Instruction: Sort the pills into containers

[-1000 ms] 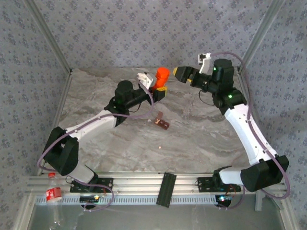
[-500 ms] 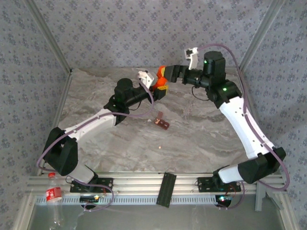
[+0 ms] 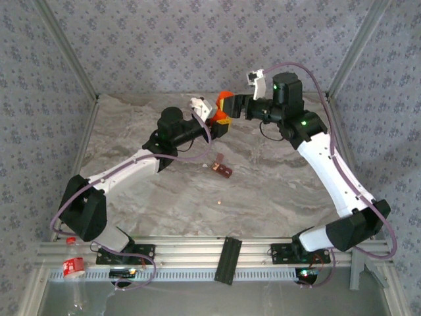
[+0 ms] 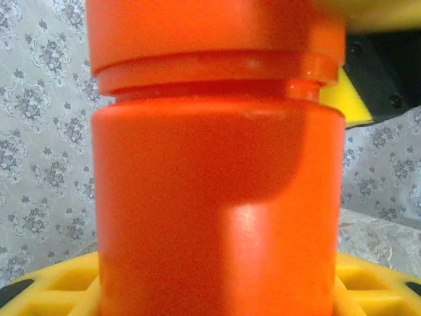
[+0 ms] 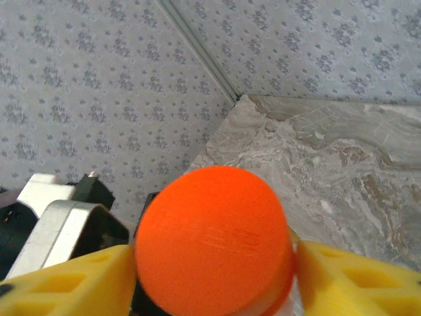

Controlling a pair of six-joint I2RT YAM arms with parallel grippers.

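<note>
The bottle (image 4: 217,197) and its round cap (image 5: 214,237) are a plain, bright orange, and the right gripper (image 5: 214,270) has yellow fingers (image 5: 348,280). The table (image 3: 276,191) is grey-tan marble streaked with paler veins, while the walls (image 3: 164,46) are grey-blue with a small repeating floral motif. The containers (image 3: 222,169) are dark reddish-brown, the lone pill (image 3: 218,203) is a whitish speck, and the arms (image 3: 329,171) are white and black.
</note>
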